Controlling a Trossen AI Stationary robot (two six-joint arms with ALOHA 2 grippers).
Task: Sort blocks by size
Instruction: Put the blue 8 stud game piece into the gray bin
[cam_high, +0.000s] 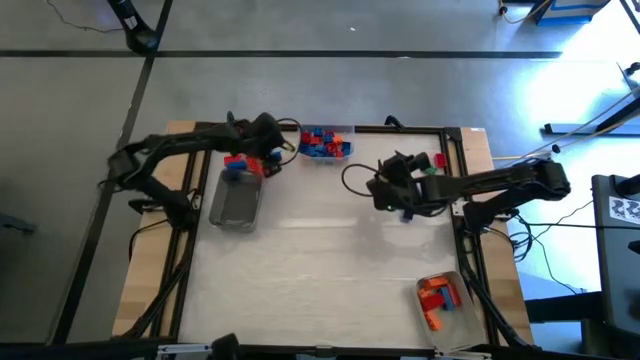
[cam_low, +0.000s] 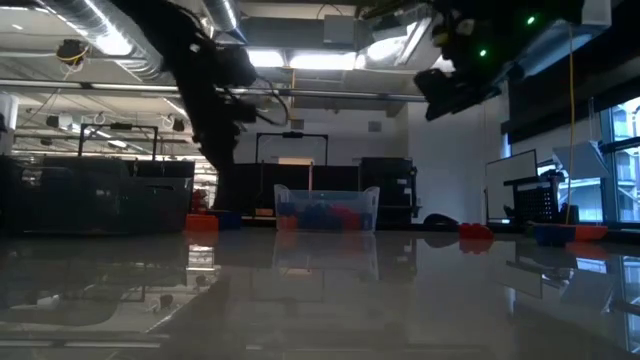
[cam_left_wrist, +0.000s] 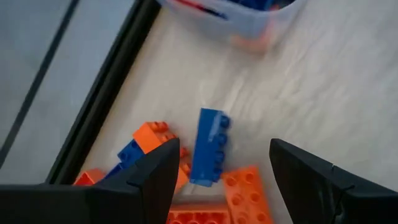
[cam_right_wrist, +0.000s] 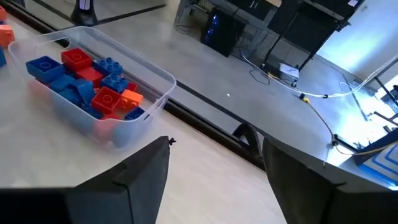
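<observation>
Blue and orange blocks (cam_left_wrist: 208, 148) lie loose at the table's eleven o'clock, where we see our left gripper (cam_left_wrist: 217, 177) hovering over them with fingers spread, holding nothing. More blocks fill the clear tray (cam_high: 325, 143) at twelve and another tray (cam_high: 440, 298) at five. Our right gripper (cam_right_wrist: 211, 180) hangs spread and empty near two o'clock.

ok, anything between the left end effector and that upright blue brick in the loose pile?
Nothing visible. The left end effector is open, and the long blue studded brick sits just ahead of its gap, with orange studded bricks crowding its base.
</observation>
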